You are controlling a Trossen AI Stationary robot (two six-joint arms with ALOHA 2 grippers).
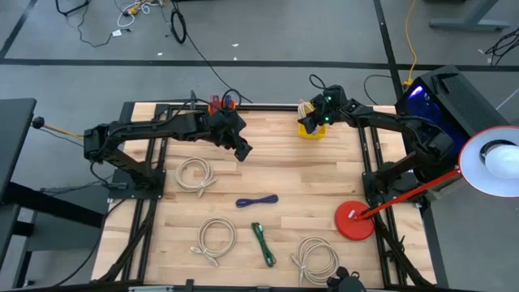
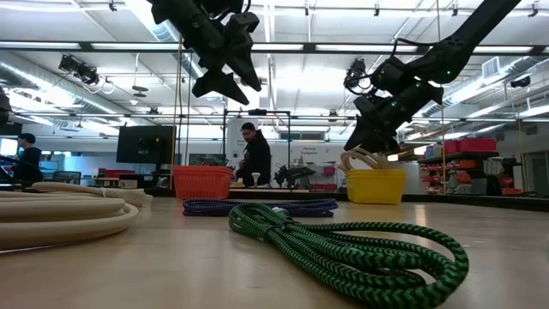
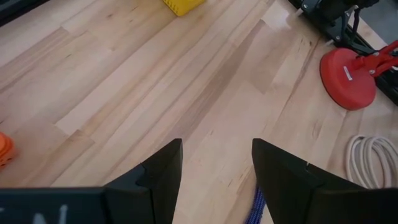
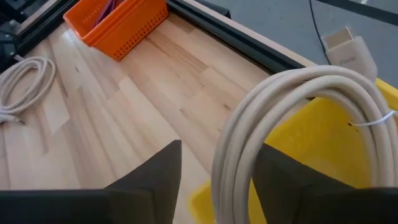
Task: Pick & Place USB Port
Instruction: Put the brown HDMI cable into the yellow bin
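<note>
My right gripper (image 4: 216, 149) is open above the yellow bin (image 1: 310, 130) at the table's far edge. A coiled beige USB cable (image 4: 298, 87) passes between its fingers, close to one of them. The coil's white plug (image 4: 348, 53) points away, and its lower part drops into the yellow bin (image 4: 323, 155). In the low view the beige cable's loop (image 2: 360, 159) sticks up out of the yellow bin (image 2: 375, 184), just under the right gripper (image 2: 364, 137). My left gripper (image 1: 242, 150) is open and holds nothing. It hangs above bare table (image 3: 186, 81), near the orange bin (image 1: 220, 103). My right gripper stands open around the beige coil's upper bend (image 4: 233, 162), coming from above. The strands run close along one finger (image 4: 273, 180). I cannot tell whether they touch it.
Three more beige coils lie on the table (image 1: 195, 174), (image 1: 215, 238), (image 1: 315, 258). A blue cable (image 1: 257, 200) and a green cable (image 1: 262, 243) lie mid-table. A red lamp base (image 1: 354, 221) stands near the right edge. People show in the room behind (image 2: 255, 154).
</note>
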